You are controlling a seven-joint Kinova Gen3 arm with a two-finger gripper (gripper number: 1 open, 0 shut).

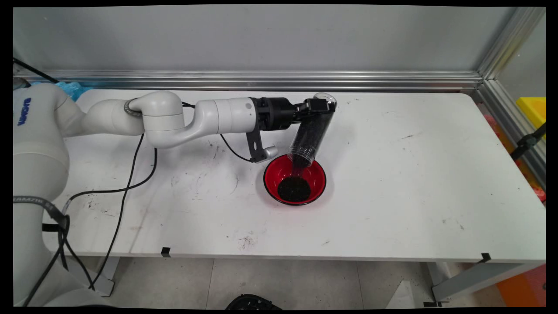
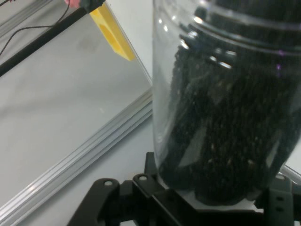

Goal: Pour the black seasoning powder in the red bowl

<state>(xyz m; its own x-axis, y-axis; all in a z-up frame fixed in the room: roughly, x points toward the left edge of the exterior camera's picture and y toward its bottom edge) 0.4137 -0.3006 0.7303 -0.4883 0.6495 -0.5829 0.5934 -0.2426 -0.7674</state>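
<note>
My gripper (image 1: 321,106) is shut on a clear plastic tube (image 1: 312,133) full of small black grains. The tube is tipped mouth-down, its open end just above the rim of a red bowl (image 1: 318,176) in the middle of the white table (image 1: 414,174). Black grains fall from the tube into a dark heap (image 1: 294,189) on the bowl's bottom. In the hand view the grain-filled tube (image 2: 225,103) fills the right half of the picture, clamped between the black fingers (image 2: 141,188) at the bottom.
An aluminium rail (image 1: 261,80) runs along the table's far edge under the grey wall. Black cables (image 1: 126,183) hang from the arm over the table's left part. A yellow box (image 1: 534,109) stands beyond the table's right end.
</note>
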